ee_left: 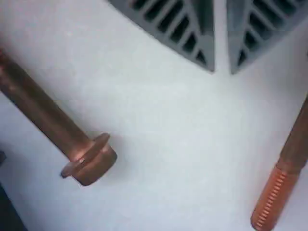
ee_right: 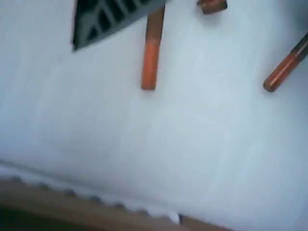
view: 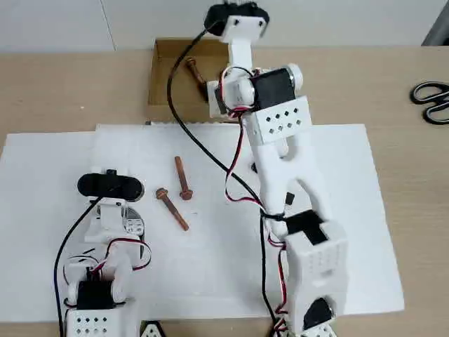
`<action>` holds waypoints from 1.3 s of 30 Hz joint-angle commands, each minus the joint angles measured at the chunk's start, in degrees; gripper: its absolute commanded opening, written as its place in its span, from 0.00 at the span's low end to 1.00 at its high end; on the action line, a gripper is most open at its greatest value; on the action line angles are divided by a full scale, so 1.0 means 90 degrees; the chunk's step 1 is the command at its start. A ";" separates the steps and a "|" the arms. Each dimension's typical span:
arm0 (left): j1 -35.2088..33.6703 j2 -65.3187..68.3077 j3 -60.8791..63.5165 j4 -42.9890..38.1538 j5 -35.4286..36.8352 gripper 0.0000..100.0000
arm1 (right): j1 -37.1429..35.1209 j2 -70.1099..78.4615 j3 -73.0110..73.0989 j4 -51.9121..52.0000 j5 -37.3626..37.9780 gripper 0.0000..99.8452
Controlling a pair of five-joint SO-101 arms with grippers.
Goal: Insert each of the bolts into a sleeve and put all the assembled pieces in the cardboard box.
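Three rusty brown bolts lie on the white sheet: one upright (view: 184, 178), one slanted (view: 172, 208), one mostly hidden under my left arm. A fourth bolt (view: 194, 70) lies in the cardboard box (view: 163, 88) at the table's back. My right gripper (view: 211, 92) hangs over the box's right side, right by that bolt's near end; I cannot tell if it holds it. My left gripper (ee_left: 221, 70) is shut and empty, just above the sheet between a bolt head (ee_left: 89, 163) and a threaded tip (ee_left: 273, 204). The right wrist view shows a threaded bolt end (ee_right: 150, 62), a head (ee_right: 211, 5) and another tip (ee_right: 283, 71).
The white paper sheet (view: 63, 175) covers the table's middle; its jagged far edge (ee_right: 96, 197) meets bare wood. Black scissors (view: 431, 102) lie at the far right. Black cables (view: 189, 133) run from the wrist cameras along my arms. My left arm (view: 112, 214) stands at the front left.
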 commanded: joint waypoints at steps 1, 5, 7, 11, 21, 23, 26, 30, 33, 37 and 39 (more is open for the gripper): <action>0.0000 -0.0068 -0.0024 0.0010 -0.0010 0.00 | -0.0044 -0.0904 0.0947 0.0044 -0.0449 0.12; 0.0000 -0.0068 -0.0024 0.0010 0.0000 0.00 | 0.0034 -0.1128 0.1915 0.0024 -0.0879 0.12; -0.0010 -0.0068 -0.0024 0.0010 0.0000 0.00 | 0.0142 -0.1109 0.2110 0.0005 -0.1143 0.12; -0.0010 -0.0068 -0.0024 0.0010 0.0000 0.00 | 0.0239 -0.0747 0.2208 -0.0005 -0.1358 0.12; -0.0010 -0.0068 -0.0015 0.0010 0.0000 0.00 | 0.0474 0.0484 0.2188 -0.0278 -0.2022 0.12; -0.0010 -0.0068 -0.0015 0.0020 0.0000 0.00 | 0.0523 0.0611 0.2188 -0.0474 -0.2032 0.12; -0.0010 -0.0068 -0.0015 0.0020 0.0000 0.00 | 0.0571 0.0747 0.2188 -0.0767 -0.2012 0.12; -0.0010 -0.0068 -0.0015 0.0020 0.0000 0.00 | 0.0581 0.0825 0.2188 -0.0777 -0.2032 0.12; -0.0010 -0.0068 -0.0015 0.0020 0.0000 0.00 | 0.0581 0.0806 0.2188 -0.0757 -0.2090 0.12; -0.0010 -0.0068 -0.0015 0.0020 0.0000 0.00 | 0.0581 0.0806 0.2188 -0.0679 -0.2256 0.12; -0.0010 -0.0068 -0.0015 0.0020 0.0000 0.00 | 0.0581 0.0806 0.2188 -0.0620 -0.2305 0.12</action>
